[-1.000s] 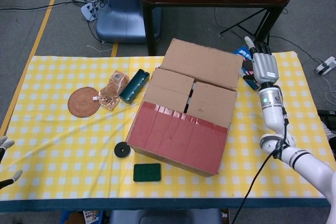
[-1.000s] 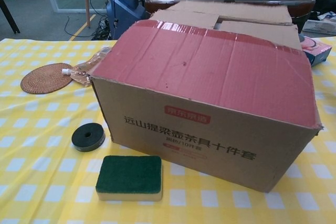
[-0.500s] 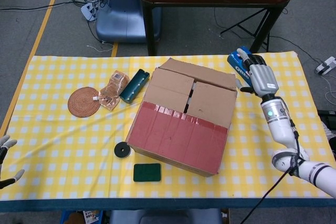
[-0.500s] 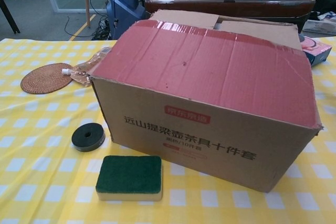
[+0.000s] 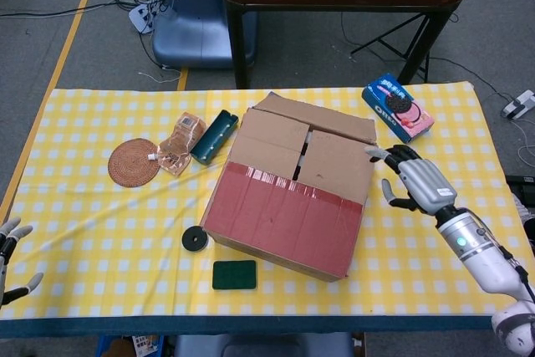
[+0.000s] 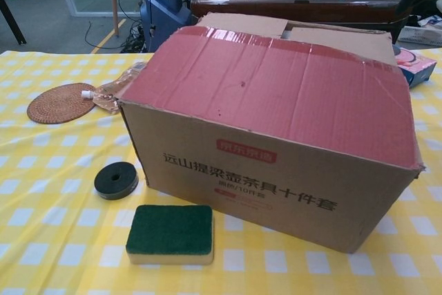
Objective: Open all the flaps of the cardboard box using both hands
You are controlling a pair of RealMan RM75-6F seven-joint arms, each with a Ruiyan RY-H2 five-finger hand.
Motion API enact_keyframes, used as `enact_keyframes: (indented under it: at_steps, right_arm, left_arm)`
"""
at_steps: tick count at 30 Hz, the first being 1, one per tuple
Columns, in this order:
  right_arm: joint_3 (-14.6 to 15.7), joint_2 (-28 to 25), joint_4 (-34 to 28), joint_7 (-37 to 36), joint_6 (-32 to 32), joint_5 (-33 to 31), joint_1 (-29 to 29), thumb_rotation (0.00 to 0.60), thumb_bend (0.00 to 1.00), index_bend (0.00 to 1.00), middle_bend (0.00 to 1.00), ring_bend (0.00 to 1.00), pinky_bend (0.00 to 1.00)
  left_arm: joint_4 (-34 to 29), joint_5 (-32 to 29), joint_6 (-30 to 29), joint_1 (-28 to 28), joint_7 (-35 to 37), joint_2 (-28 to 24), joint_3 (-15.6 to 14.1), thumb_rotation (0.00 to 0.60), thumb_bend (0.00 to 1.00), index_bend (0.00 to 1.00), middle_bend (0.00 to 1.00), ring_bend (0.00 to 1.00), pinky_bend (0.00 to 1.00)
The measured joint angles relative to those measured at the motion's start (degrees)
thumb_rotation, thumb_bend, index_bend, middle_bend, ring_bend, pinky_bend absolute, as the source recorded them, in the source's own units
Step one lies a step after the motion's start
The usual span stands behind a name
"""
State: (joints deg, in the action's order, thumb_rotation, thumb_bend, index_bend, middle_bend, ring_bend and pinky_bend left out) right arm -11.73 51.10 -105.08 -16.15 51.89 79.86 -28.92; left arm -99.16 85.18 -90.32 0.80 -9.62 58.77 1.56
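Head view showed the cardboard box (image 5: 292, 198) at mid-bench, lying just to the left of the right hand (image 5: 414, 186), which was empty with fingers spread, while the likewise empty left hand (image 5: 10, 252) stood well apart.

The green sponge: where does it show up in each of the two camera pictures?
Head view: the green sponge lies near the bottom centre, just in front of the cardboard box.
Chest view: it sits at lower left of centre, close to the camera.
Shared landmark: the black ring just to its left.
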Motion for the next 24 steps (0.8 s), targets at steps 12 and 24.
enact_keyframes:
  at_steps: [12, 24]
  right_arm:
    - [3.19, 1.04, -1.26, -1.78, -1.46, 5.56, -1.56, 0.6, 1.0, 0.31, 0.26, 0.16, 0.08]
    - [3.71, 4.11, 0.64, 6.29, -1.3, 4.06, -3.37, 0.6, 1.0, 0.32, 0.26, 0.16, 0.08]
  left_arm:
    - [0.05, 0.43, -1.37, 1.33, 0.58, -0.29, -0.65, 0.6, 0.13, 0.28, 0.14, 0.07, 0.0]
    - [0.79, 0.28, -1.22, 1.68, 1.05, -0.06, -0.8, 0.6, 0.13, 0.28, 0.14, 0.07, 0.0]
